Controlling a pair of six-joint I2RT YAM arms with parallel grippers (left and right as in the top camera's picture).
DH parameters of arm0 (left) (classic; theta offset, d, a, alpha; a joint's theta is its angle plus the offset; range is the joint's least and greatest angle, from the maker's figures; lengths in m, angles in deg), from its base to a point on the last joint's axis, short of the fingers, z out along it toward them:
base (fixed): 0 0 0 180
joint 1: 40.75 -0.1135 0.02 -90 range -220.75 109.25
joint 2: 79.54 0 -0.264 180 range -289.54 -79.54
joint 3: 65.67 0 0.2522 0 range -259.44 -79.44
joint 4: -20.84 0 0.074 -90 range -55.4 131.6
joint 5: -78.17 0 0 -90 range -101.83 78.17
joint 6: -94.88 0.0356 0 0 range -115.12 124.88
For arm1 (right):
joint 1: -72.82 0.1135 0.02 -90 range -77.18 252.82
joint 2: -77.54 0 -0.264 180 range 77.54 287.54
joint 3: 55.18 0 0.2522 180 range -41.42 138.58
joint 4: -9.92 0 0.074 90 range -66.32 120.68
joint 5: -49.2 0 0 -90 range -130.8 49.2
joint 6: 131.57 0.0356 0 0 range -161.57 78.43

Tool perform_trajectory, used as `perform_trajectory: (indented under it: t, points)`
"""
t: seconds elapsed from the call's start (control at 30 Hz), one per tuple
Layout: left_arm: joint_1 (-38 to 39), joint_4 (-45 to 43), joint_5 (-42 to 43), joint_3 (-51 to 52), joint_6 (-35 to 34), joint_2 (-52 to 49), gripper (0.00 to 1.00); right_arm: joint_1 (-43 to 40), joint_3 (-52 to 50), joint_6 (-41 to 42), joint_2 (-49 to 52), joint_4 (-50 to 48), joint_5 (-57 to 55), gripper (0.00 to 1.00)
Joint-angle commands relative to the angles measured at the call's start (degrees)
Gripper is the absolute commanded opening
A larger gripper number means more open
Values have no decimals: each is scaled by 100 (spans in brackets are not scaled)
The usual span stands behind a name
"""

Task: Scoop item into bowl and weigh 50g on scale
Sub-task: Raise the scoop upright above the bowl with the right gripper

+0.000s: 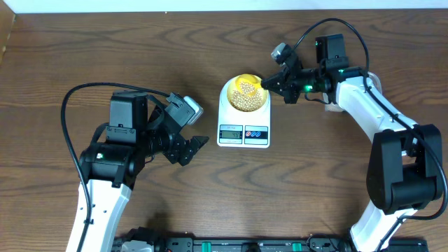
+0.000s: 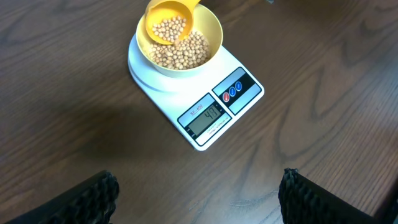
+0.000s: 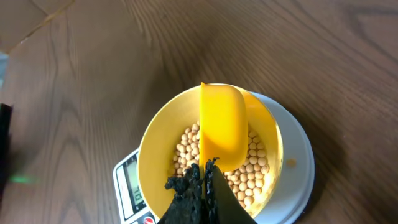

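While right hand grips the scoop tipped over the bowl on the scale, upper centre, we're at the top-up step; beans sit in both. Left hand open, idle. Next: small shakes, watch display.

R wrist view: scale runs off the bottom edge w/ only a sliver of its display showing, scoop covers some beans & its handle sits hidden behind the R end effector; overhead, display digits small but readable.
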Motion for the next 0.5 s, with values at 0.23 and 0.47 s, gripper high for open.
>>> perform_trajectory:
  t: [0.23,0.47]
  points:
    - [-24,17,-9,22,74,-2,84,-122,-9,557,37,-15,601,1]
    - [-24,17,-9,22,74,-2,84,-240,-9,662,37,-20,896,1]
